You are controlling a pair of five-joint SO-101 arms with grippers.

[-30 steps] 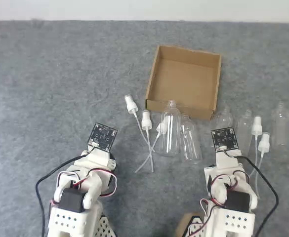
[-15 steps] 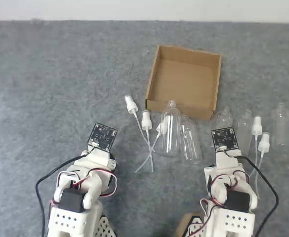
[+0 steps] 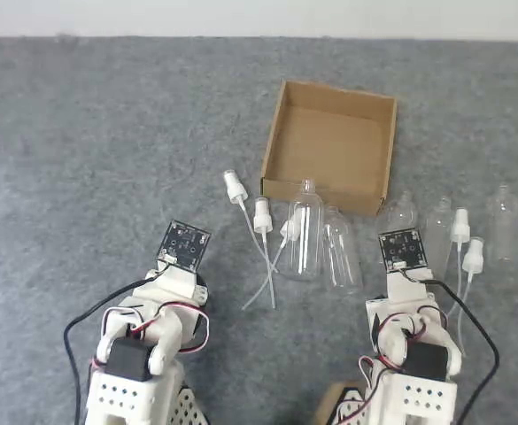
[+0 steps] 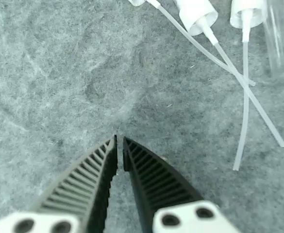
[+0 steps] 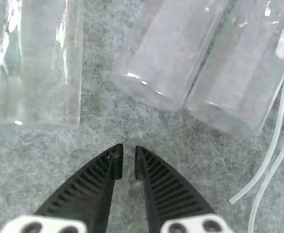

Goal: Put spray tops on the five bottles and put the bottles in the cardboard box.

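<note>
Grey felt-like matting (image 3: 99,133) covers the table, with a pale strip along its far edge. Toward the far middle sits the cardboard box (image 3: 281,133), brown, shallow and open at the top.

All five bottles (image 3: 305,232) lie on their sides outside it. They are clear plastic with open necks that point away from the arms. Two lie side by side just before the box's near wall, and the larger one's neck comes close up to it. Three more lie off the box's right corner, the outermost set apart from the other two.

The spray tops (image 3: 262,212) are white heads with thin pale tubes. Three lie left of the middle pair of bottles with their tubes crossing one another, and one head is right against the larger bottle's side. Two lie between the right-hand bottles, their tubes trailing back toward the right arm (image 3: 409,345).

The left gripper (image 4: 118,141) is over bare matting. Its black ribbed fingers are drawn almost together with nothing between them, and the crossed tubes lie just ahead and to one side. The right gripper (image 5: 127,148) shows a thin gap and holds nothing. It is just short of the bottle bases, with one bottle on one side and two close together on the other. Two tubes run alongside those two bottles.

In the high view both arms sit folded at the near edge, and the left arm (image 3: 148,341) is well clear of the bottles.
</note>
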